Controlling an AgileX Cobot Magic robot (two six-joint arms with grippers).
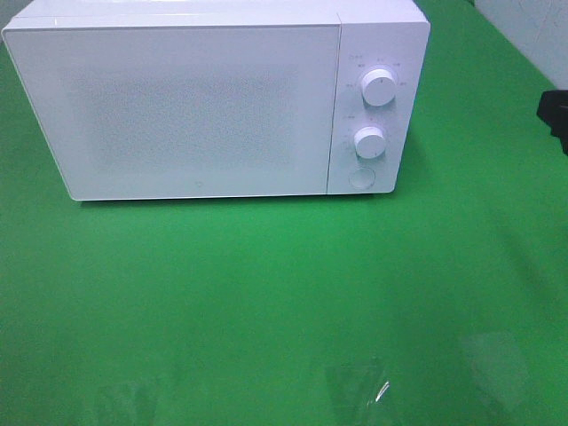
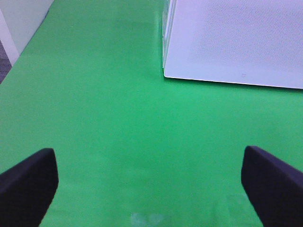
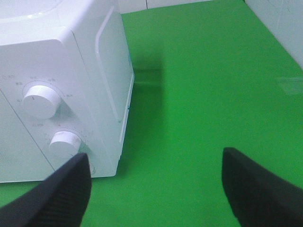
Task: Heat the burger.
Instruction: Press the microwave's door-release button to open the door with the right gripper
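Microwave (image 1: 195,98): stands on the far part of the green cloth (image 1: 266,302), its front turned to the near side, where both arms can reach it.
Door (image 1: 177,106): shut and frosted, so nothing behind it can be made out.
Controls: an upper knob (image 1: 379,88), a lower knob (image 1: 369,142) and a round button (image 1: 361,178) sit in a column at the right end of the front, on the right arm's side.
Burger: appears in no view, neither on the visible cloth nor in either gripper. Whether it lies behind the door cannot be told.
Left gripper (image 2: 150,182): fingers spread wide with nothing between them. It hangs low over bare cloth, near and to the left of the microwave's left front corner, clear of the door.
Right gripper (image 3: 158,182): fingers well apart and empty. It sits off to the right of the microwave and faces the bare cloth beside it, with the knobs at the left of its view, probably so that it can work the controls.
Step, as judged: either the door is to be opened or a knob is to be turned; with the burger unseen, which one cannot be said.
Caution: the knobs are small and smooth, so a grip on one needs the fingers centred on it.
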